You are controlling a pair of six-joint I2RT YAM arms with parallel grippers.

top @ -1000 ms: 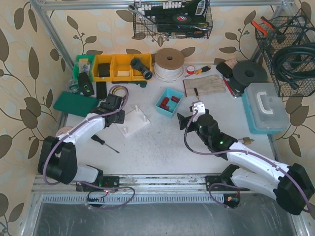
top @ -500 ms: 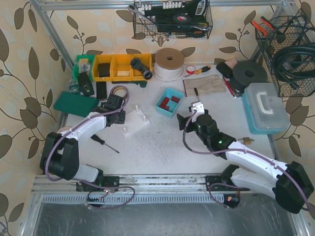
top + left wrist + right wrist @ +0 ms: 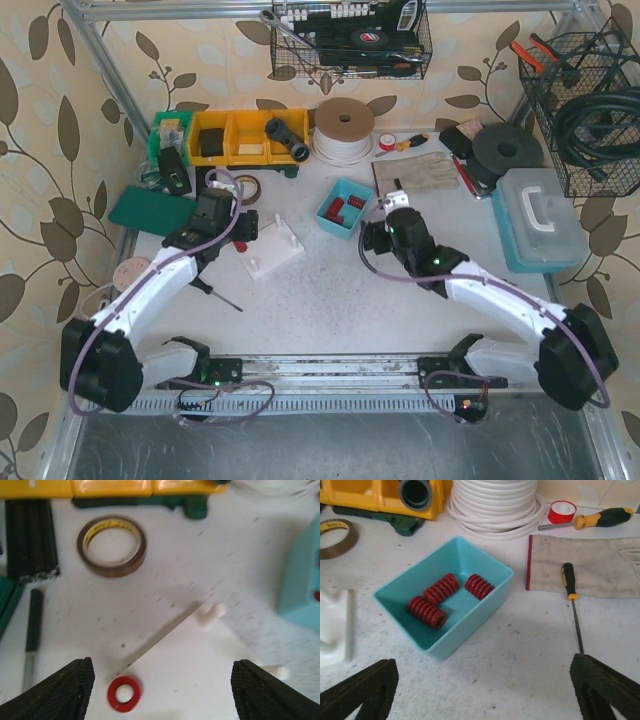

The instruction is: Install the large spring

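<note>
Black rubbery fingers [image 3: 362,687] sit in the bottom corners of my right wrist view, spread wide with nothing between them, so the right gripper [image 3: 482,692] is open and empty. Over the last second I swung that arm up and left across the speckled white desk [image 3: 520,645]. It now sits just short of the teal plastic bin [image 3: 447,640] that fills the centre of the view, so I judge the reach for the pick is nearly lined up. Three red coiled-steel springs [image 3: 441,588], ribbed and glossy, lie loose in the bin. The right-hand one looks shortest, but I cannot say for certain which is the large spring. None is held yet.

The left gripper [image 3: 160,695] is also wide open and empty, its dark fingertips at the lower corners of its view. That arm has stretched out and shifted slightly toward the upper left of the overhead frame. It now hovers over the white moulded plastic fixture [image 3: 200,670], a smooth flat plate with rounded pegs [image 3: 210,616]. A small red ring [image 3: 124,700] appears to sit on the plate's lower left; I cannot tell whether it is a washer or a spring seen end-on. Beyond, at upper left, a brown roll of packing tape [image 3: 111,545] lies flat, and yellow plastic bins [image 3: 110,486] line the top edge.
</note>
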